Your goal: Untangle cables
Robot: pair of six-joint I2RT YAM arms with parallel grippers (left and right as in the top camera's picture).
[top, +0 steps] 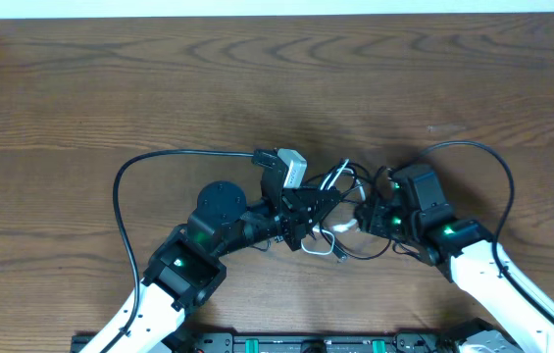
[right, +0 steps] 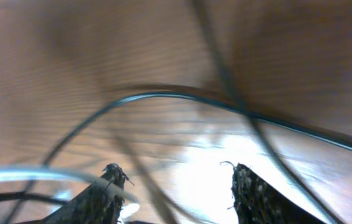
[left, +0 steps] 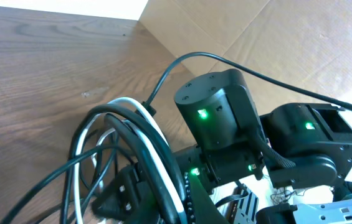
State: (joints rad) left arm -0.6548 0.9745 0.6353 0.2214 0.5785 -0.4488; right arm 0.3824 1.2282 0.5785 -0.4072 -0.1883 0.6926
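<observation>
The cables [top: 340, 181], thin black cords with one white one, hang knotted in a small bundle from my raised left gripper, over the table's middle, between my two arms. My left gripper [top: 308, 211] reaches into the bundle from the left. In the left wrist view its jaws [left: 157, 186] are shut on the cables [left: 110, 124], with a white and a black cord running across them. My right gripper [top: 367, 214] meets the bundle from the right. Its fingers [right: 110, 186] stand apart, open, and blurred cords [right: 163, 96] cross in front of and between them.
The left arm's thick black wire [top: 120, 196] arcs out to the left and the right arm's wire [top: 502, 167] loops out to the right. The right arm's body [left: 219, 118] takes up the middle and right of the left wrist view. Cardboard [left: 256, 31] lies beyond the wooden table [top: 257, 78].
</observation>
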